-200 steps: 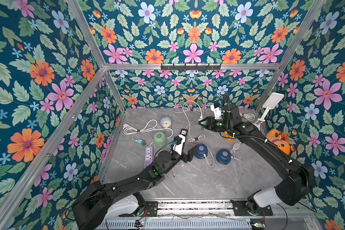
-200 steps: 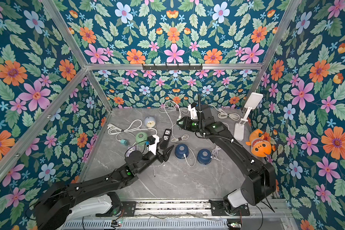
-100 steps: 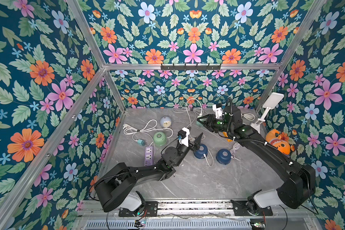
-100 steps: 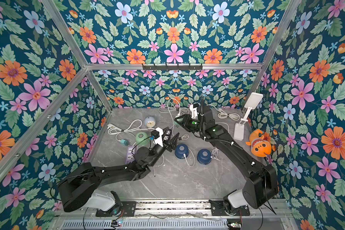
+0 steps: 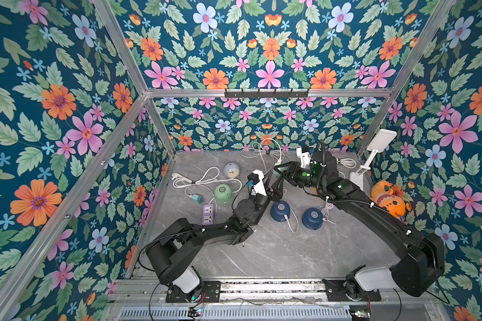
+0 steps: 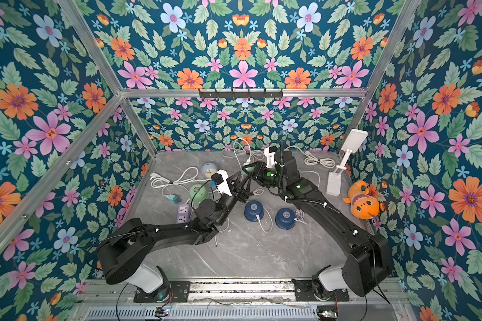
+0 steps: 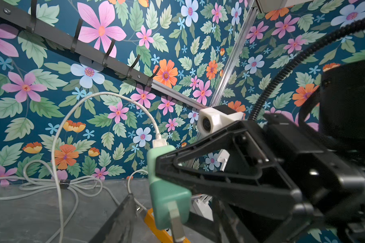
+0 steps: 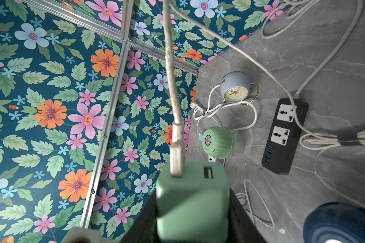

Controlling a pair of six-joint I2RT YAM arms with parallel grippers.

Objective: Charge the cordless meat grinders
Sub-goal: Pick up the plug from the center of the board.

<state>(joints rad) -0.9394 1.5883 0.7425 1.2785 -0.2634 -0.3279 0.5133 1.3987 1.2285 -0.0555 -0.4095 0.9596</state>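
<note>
Nearest me, low in the middle of a top view, one navy grinder (image 5: 281, 211) sits on the grey desk (image 5: 262, 255) with a white lead (image 5: 291, 223) pushed into its side. The second navy grinder (image 5: 313, 218) is just to its right, with a bundled lead beside it. Further left, the purple power strip (image 5: 208, 214) shows bare sockets and a small teal plug (image 5: 196, 198) lies loose next to it. Behind those is the mint grinder (image 5: 223, 193). So I'd say nothing is drawing power yet. Past that, mid-frame, the right gripper (image 5: 279, 170) clamps a green charger plug (image 7: 169, 189). The left gripper (image 5: 274, 184) is raised to it, jaws apart on either side and not visibly touching. No container holds anything. At the back stands a pale clock (image 5: 231, 170).
</note>
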